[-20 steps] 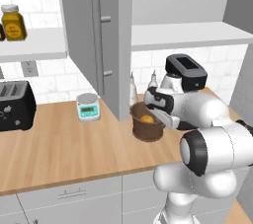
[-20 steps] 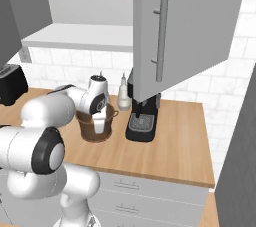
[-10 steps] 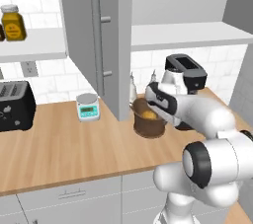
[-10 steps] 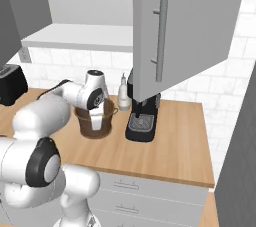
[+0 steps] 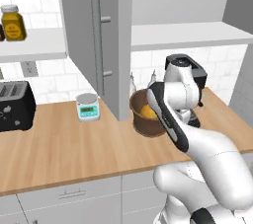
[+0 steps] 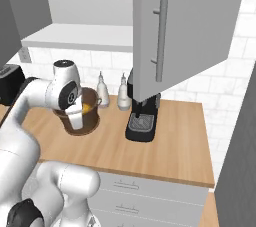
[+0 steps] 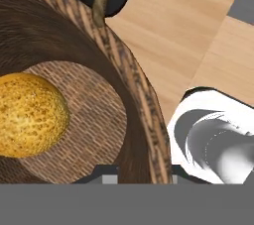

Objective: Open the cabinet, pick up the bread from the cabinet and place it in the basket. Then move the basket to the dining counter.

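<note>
Two steps look done: the cabinet (image 5: pixel 94 45) stands open and the bread (image 7: pixel 27 115) lies in the basket (image 7: pixel 141 105). The gripper (image 6: pixel 76 117) seems pinched narrow on the basket's rim, though its tips are hidden. The carry to the dining counter remains.

Showing a glossy white, rounded robot arm (image 5: pixel 197 144) built of thick tubular links swelling into bulbous housings. Carrying dark grey bands at the joints, one long dark seam running along the slim forearm link. Wearing a round dark grey cap (image 6: pixel 63 63) on top of the wrist housing, with a dark circular disc on its side. Ending lower down in a black-ringed joint (image 6: pixel 22 215) at the white, smooth-shelled base links.
</note>
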